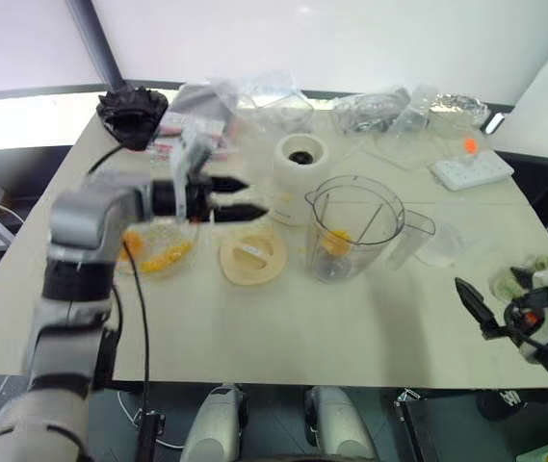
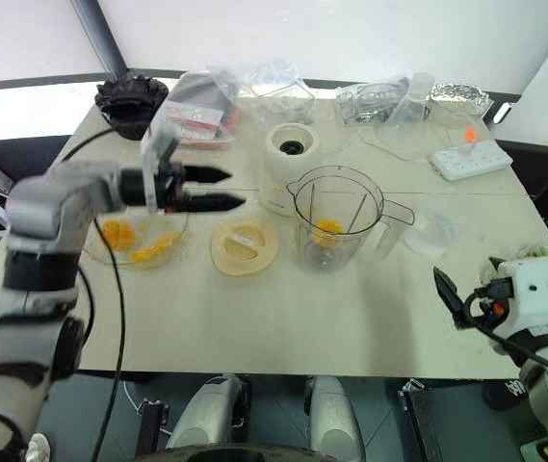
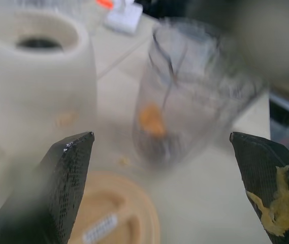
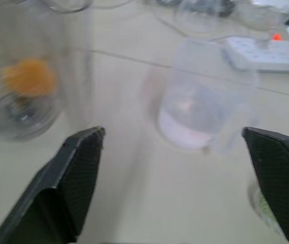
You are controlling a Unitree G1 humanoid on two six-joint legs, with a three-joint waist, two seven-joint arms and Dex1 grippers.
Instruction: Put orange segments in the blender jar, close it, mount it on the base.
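Black fingers of the right gripper (image 2: 452,294) wait spread and empty at the near right edge of the table (image 2: 283,337), well apart from the work. Farther in, the flat cream lid (image 2: 245,245) lies loose between the shallow clear dish (image 2: 139,245) and the blender jar (image 2: 336,226). The jar stands upright and uncovered, with one of the orange segments (image 2: 327,231) at its bottom by the blade; more segments lie in the dish. The left gripper (image 2: 218,189) hangs above the table between dish and lid, pointing toward the jar, its fingers parted and holding nothing, though a smear of pulp clings to one finger (image 3: 279,211) in the left wrist view. Just behind the jar sits the base (image 2: 288,159), its black socket bare. Loading looks to be the step in hand: fruit remains in the dish and the jar is neither capped nor mounted. Next, I judge, the left gripper should drop to the dish and pinch another slippery piece gently, then carry it over the jar's rim.
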